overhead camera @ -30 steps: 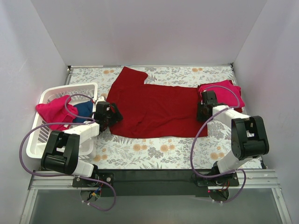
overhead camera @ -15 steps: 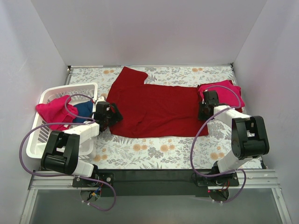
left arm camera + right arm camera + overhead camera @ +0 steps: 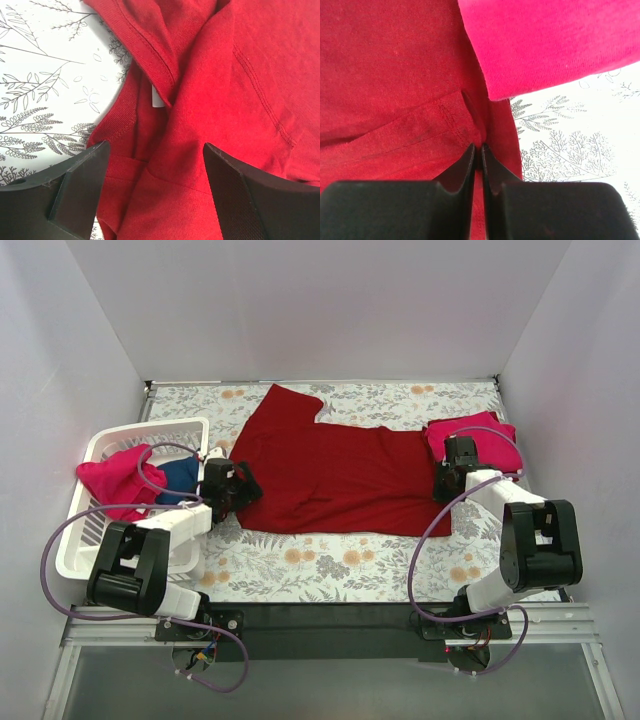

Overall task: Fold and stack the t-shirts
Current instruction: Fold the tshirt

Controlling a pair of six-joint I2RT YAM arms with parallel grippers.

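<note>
A large dark red t-shirt (image 3: 335,475) lies spread across the middle of the flowered table. My left gripper (image 3: 240,487) is open over its crumpled left edge (image 3: 165,125), jaws wide apart with cloth between them. My right gripper (image 3: 445,475) is shut on the shirt's right hem (image 3: 450,120), pinching a fold of it. A folded bright pinkish-red t-shirt (image 3: 480,440) lies at the right, its edge (image 3: 545,45) overlapping the dark red one. Another pinkish-red shirt (image 3: 118,480) and a navy blue one (image 3: 180,478) lie in the basket.
A white slatted plastic basket (image 3: 100,445) stands at the table's left edge beside the left arm. White walls close in the table at the back and both sides. Flowered tablecloth (image 3: 330,565) shows in front of the shirt.
My right gripper has moved right with the hem in it, pulling the dark red shirt flatter and longer. The left gripper has stayed in place.
</note>
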